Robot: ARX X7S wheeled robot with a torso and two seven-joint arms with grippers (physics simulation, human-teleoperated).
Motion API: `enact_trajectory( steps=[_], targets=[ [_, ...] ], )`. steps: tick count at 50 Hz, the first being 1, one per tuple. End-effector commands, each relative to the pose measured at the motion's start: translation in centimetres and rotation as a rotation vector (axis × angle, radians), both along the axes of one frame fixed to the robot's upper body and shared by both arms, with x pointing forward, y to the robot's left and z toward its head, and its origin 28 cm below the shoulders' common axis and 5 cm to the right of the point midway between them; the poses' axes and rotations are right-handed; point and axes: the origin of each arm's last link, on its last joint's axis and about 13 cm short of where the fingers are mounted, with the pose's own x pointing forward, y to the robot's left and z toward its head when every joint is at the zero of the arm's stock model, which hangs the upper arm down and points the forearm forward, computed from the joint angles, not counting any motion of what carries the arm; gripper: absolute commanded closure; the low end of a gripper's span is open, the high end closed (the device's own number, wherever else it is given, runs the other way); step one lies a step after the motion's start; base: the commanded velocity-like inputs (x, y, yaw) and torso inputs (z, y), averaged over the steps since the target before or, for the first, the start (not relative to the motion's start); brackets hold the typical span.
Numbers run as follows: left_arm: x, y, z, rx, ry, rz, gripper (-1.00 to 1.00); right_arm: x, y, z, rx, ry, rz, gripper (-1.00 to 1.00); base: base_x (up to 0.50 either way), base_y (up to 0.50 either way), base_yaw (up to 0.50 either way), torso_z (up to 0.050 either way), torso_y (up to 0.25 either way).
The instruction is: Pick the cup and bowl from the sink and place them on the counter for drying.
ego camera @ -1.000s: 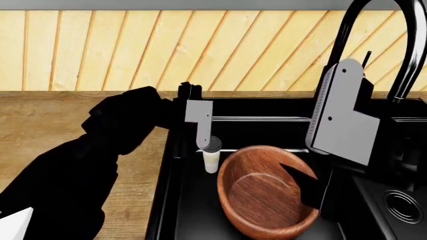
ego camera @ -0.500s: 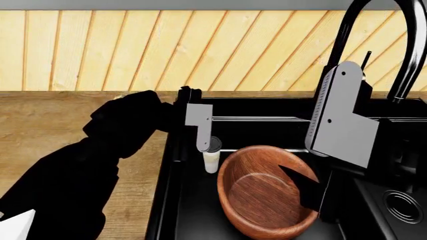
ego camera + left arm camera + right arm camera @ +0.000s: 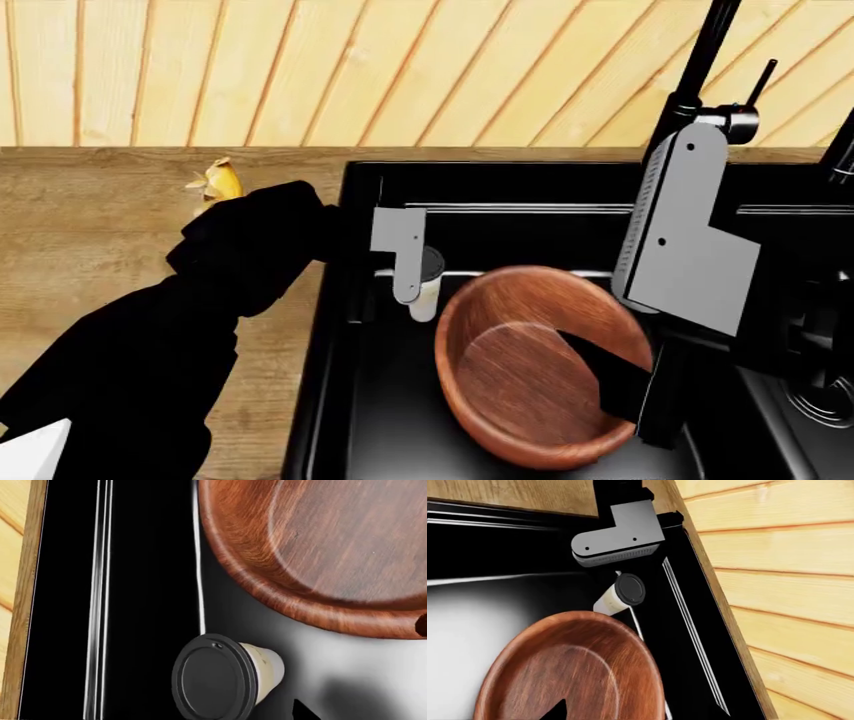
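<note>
The cup (image 3: 427, 290) is seen standing inside the sink (image 3: 350, 400), just beside the bowl (image 3: 541, 365). The left gripper (image 3: 400, 262) is held right at the cup; whether it is spread cannot be told. The right gripper (image 3: 641, 385) is poised over the bowl, its state likewise unclear.

One cup (image 3: 427, 290) stands in the sink (image 3: 350, 330); one bowl (image 3: 534, 365) lies beside it; one sink shows, with a second basin at the far right where one round drain (image 3: 830, 395) is partly in view; one faucet (image 3: 694, 85) rises behind; one counter (image 3: 120, 215) runs along the left; one yellowish scrap (image 3: 216, 183) lies on it, what it is I cannot tell; one plank wall (image 3: 334, 70) stands at the back; two grippers show, the left gripper (image 3: 407, 262) and the right gripper (image 3: 627, 385).
</note>
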Motion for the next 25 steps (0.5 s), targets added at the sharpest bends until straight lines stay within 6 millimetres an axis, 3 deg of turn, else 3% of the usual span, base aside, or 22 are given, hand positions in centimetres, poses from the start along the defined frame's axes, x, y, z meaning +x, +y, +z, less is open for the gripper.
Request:
enact_trajectory(
  steps=[1, 7, 25],
  targets=[
    [0.05, 0.00, 0.36, 0.000, -0.014, 0.001, -1.00, -0.07, -0.02, -0.13, 0.006, 0.001, 0.001, -1.00, 0.00, 0.00, 0.00, 0.001, -0.135],
    [0.10, 0.14, 0.65, -0.003, -0.041, 0.013, -1.00, -0.11, 0.02, -0.23, 0.008, 0.003, 0.002, -1.00, 0.00, 0.00, 0.00, 0.001, -0.103],
    [0.04, -0.20, 0.59, -0.063, -0.069, -0.013, -1.00, -0.06, 0.17, -0.60, 0.018, 0.014, 0.009, -1.00, 0.00, 0.00, 0.00, 0.001, -0.006]
  ],
)
